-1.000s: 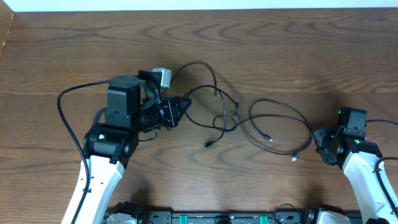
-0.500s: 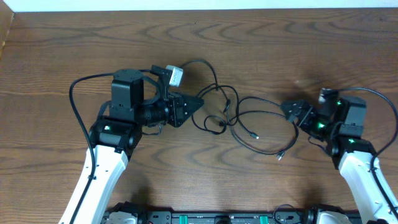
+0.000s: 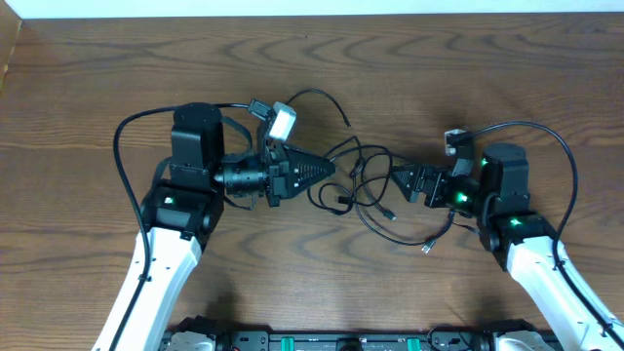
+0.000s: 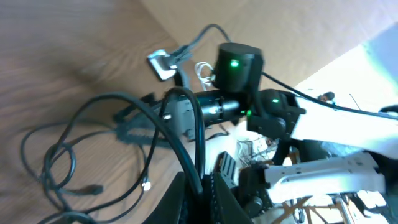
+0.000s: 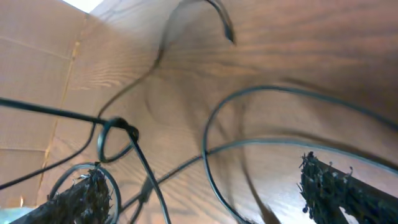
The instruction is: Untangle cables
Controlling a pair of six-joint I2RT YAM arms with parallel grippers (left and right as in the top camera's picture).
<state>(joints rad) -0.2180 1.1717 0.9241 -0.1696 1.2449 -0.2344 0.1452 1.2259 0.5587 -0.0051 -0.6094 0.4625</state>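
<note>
The left gripper (image 3: 328,170), pointing toward 3 o'clock, is pinched tight on a black cable (image 4: 196,140) that runs up from its fingertips. At its 3 o'clock the cables (image 3: 364,183) lie on the wooden table (image 3: 487,78) in one crossed bundle of loops. None is laid apart, so the untangling looks barely begun. At the bundle's 3 o'clock the right gripper (image 3: 405,181) stands spread wide, loops between its fingers, gripping nothing.

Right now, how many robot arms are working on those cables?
2. The left arm enters from the lower left, left gripper shut on the cables; the right arm from the lower right, right gripper open at them. None hidden.
</note>
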